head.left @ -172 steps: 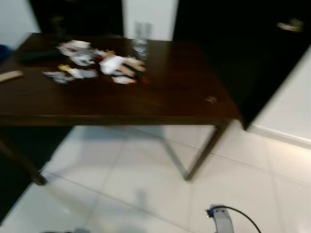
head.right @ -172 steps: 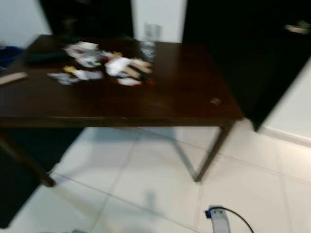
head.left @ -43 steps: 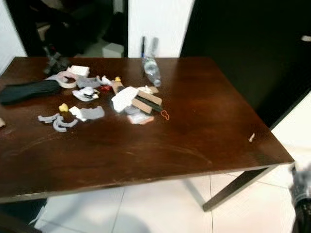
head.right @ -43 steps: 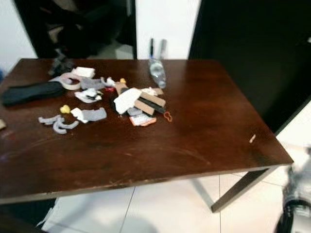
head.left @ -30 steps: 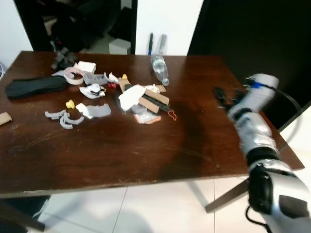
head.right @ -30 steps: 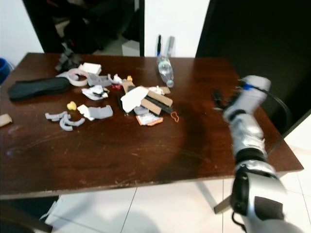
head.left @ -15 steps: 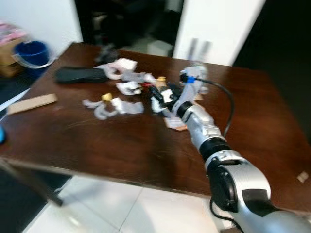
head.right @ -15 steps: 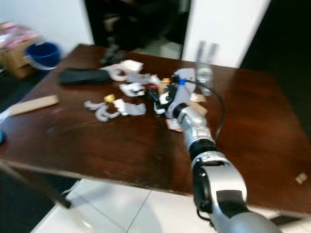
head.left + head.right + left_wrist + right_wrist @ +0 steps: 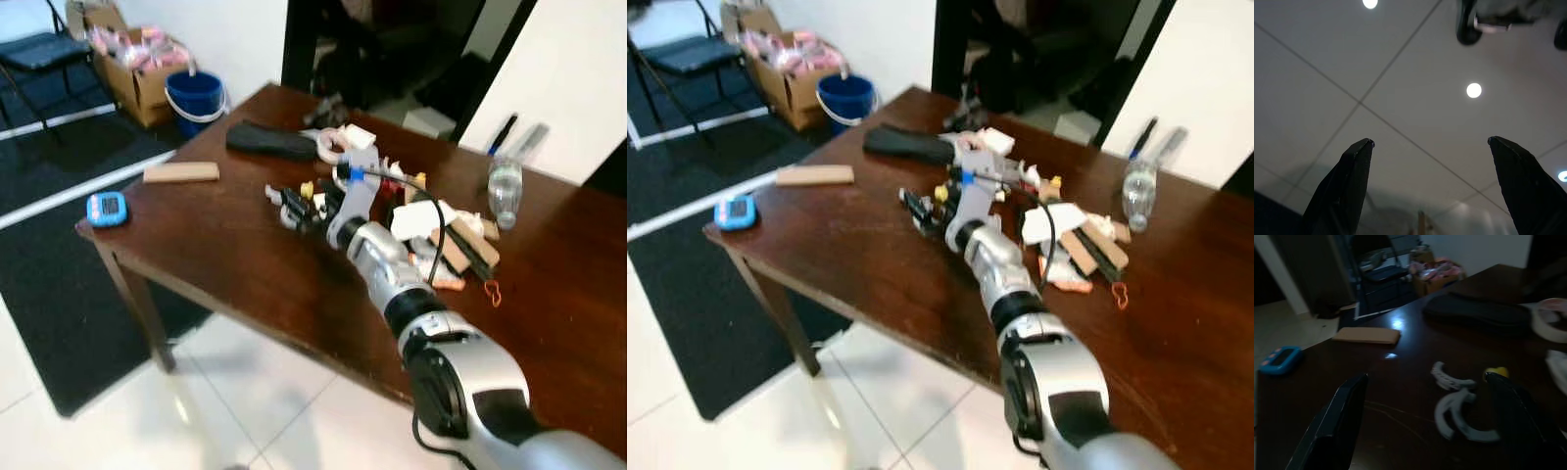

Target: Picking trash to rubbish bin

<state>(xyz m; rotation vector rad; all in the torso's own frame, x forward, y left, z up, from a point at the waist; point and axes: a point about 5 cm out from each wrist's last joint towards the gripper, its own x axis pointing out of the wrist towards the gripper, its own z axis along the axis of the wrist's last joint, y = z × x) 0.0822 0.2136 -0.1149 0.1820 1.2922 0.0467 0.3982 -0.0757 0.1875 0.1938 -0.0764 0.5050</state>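
Dark brown wood makes up the table (image 9: 225, 264), and one silver right arm (image 9: 392, 284) reaches across it toward 11 o'clock, its right gripper (image 9: 291, 208) hovering low over the scattered trash (image 9: 431, 230). In the right wrist view its two black fingers (image 9: 1334, 426) stand wide apart with nothing between them; ahead of them lie two curved grey scraps (image 9: 1457, 404), one small yellow piece (image 9: 1496, 373) and one tan block (image 9: 1366, 335). At 3 o'clock from the gripper the litter heap holds white paper, brown card strips and one small red loop (image 9: 492, 291). One clear plastic bottle (image 9: 504, 189) lies at the table's far edge, at 1 o'clock. One long black case (image 9: 269, 140) and one roll of tape (image 9: 331, 144) sit at 12 o'clock. One blue device (image 9: 106, 208) rests on the near left corner. On the floor beyond, at 10 o'clock, stand one blue bucket (image 9: 194, 96) and one cardboard box (image 9: 132, 69). The left gripper (image 9: 1430, 147) is spread open and empty, pointing at pale floor tiles.
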